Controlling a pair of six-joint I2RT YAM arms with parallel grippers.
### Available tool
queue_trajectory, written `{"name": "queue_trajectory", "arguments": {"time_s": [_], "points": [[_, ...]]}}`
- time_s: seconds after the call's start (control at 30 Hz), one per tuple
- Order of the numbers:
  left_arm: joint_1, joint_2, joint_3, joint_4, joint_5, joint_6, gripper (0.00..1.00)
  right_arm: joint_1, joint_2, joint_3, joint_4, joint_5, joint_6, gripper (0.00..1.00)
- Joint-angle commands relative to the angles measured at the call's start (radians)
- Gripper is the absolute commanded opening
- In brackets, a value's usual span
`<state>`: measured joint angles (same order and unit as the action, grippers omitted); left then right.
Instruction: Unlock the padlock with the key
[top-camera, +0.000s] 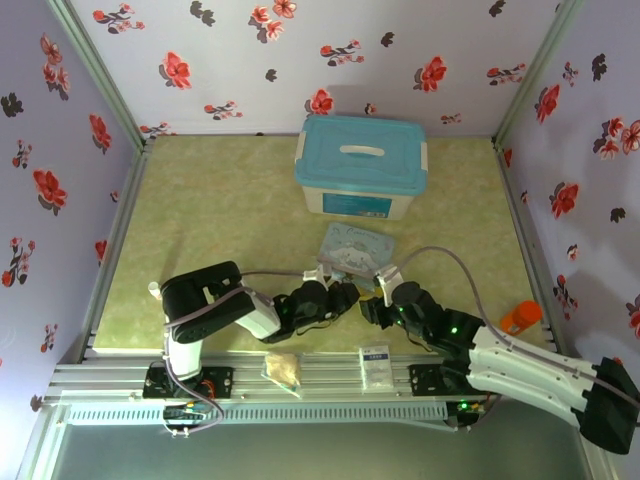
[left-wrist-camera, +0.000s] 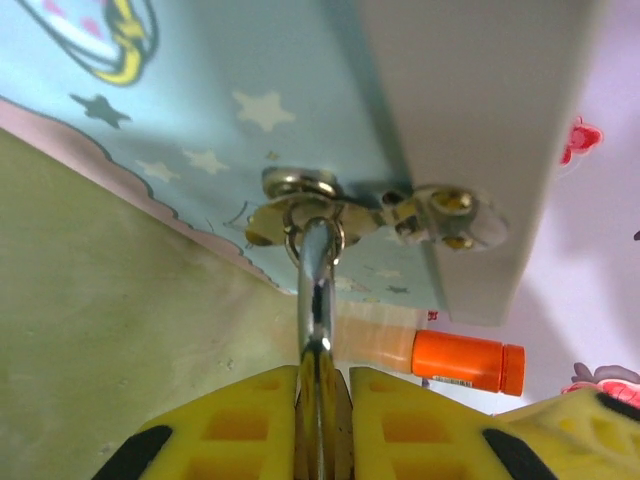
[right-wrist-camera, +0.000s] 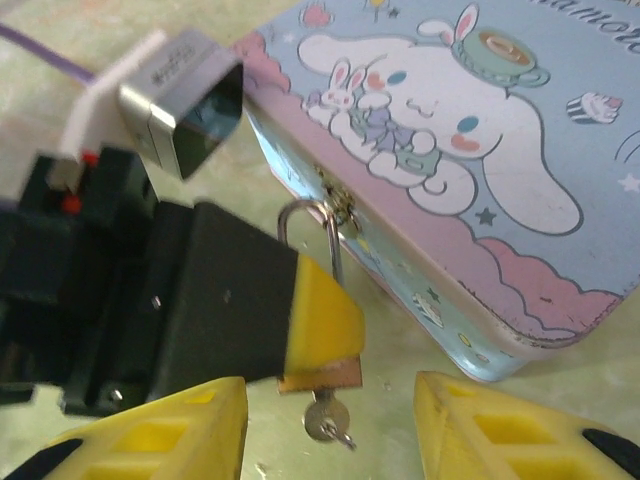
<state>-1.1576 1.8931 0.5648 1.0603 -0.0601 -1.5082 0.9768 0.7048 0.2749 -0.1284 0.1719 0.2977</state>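
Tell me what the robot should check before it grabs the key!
1. Is the left gripper shut on the padlock? ok.
2. Is the shackle hooked through the latch of the tin? ok.
3. Is the key hanging under the padlock? ok.
4. Is the right gripper open and straddling the key? ok.
5. Is the key pushed fully into the keyhole? cannot tell.

Lilac floral walls (top-camera: 300, 60), mottled green tabletop (top-camera: 220, 200)

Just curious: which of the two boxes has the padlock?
The flat cartoon tin in front: the padlock hangs from its clasp. The blue-lidded box behind shows none.
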Motion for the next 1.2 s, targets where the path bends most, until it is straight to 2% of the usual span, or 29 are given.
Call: {"name": "queue_trajectory", "arguments": {"time_s": [0.0,0.1,0.4,0.63,0.73,0.83,0.97,1.1,1.17], "points": [[0.03,-0.058,-0.018,0.065,0.029,0.034,0.0,0.017,0.034,0.007,0.049,0.05,-0.044,0.47],[0.031,-0.08,-0.021,0.07,0.038,0.032,0.0,0.02,0.049,-0.034,0.139,0.045,-0.046,0.45],[0.031,-0.083,-0.02,0.081,0.046,0.022,0.0,0.036,0.158,0.002,0.149,0.041,-0.076,0.44],[0.031,-0.1,-0.022,0.106,0.063,0.001,0.0,0.065,0.244,0.009,0.235,0.067,-0.106,0.41],[0.029,-0.1,-0.024,0.116,0.068,-0.004,0.0,0.073,0.256,-0.004,0.304,0.076,-0.12,0.37],[0.026,-0.098,-0.016,0.118,0.076,-0.006,0.0,0.073,0.304,0.033,0.297,0.086,-0.146,0.33],[0.022,-0.098,-0.025,0.127,0.075,-0.012,0.0,0.074,0.349,0.053,0.288,0.087,-0.173,0.23],[0.022,-0.086,-0.033,0.159,0.079,-0.025,0.0,0.071,0.322,0.01,0.366,0.09,-0.154,0.16],[0.022,-0.074,-0.032,0.175,0.084,-0.031,0.0,0.044,0.308,0.003,0.383,0.025,-0.147,0.12]]}}
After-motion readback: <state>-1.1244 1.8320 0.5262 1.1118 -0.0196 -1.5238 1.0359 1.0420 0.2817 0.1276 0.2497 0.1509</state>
